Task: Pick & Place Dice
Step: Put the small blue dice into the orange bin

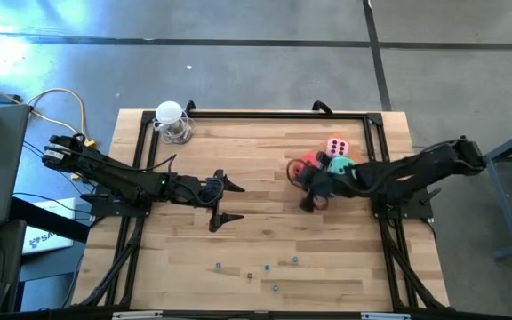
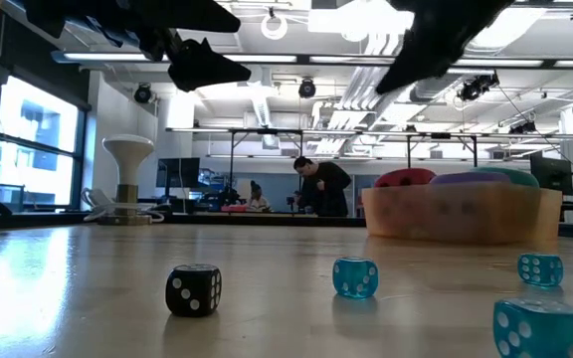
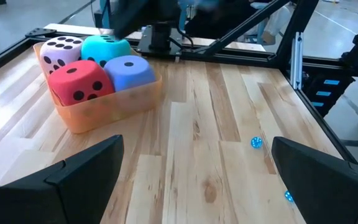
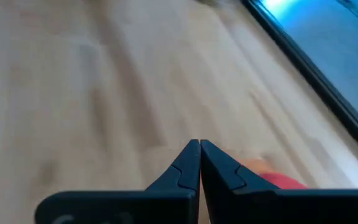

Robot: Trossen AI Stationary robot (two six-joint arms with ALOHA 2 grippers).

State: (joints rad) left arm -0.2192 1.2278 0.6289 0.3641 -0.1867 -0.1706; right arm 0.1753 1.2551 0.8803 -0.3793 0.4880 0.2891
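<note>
- Right gripper (image 4: 199,149): fingers together, empty, above the orange tray (image 3: 114,102).
- Left gripper (image 1: 223,201): fingers wide apart, empty, mid-table, well apart from the tray.
- Red die (image 3: 79,82), pink die (image 3: 61,51), teal die (image 3: 104,46) and purple die (image 3: 129,70) sit packed in the tray.

From above, the right arm (image 1: 389,173) hides the purple die (image 3: 129,70) — red die (image 1: 308,165) half-covered.

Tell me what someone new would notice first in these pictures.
Probably the four big soft dice, red, pink, teal and purple, packed into an orange tray on the table's right side. Next, the left gripper spread wide open at mid-table, and small dice scattered near the front edge.
</note>
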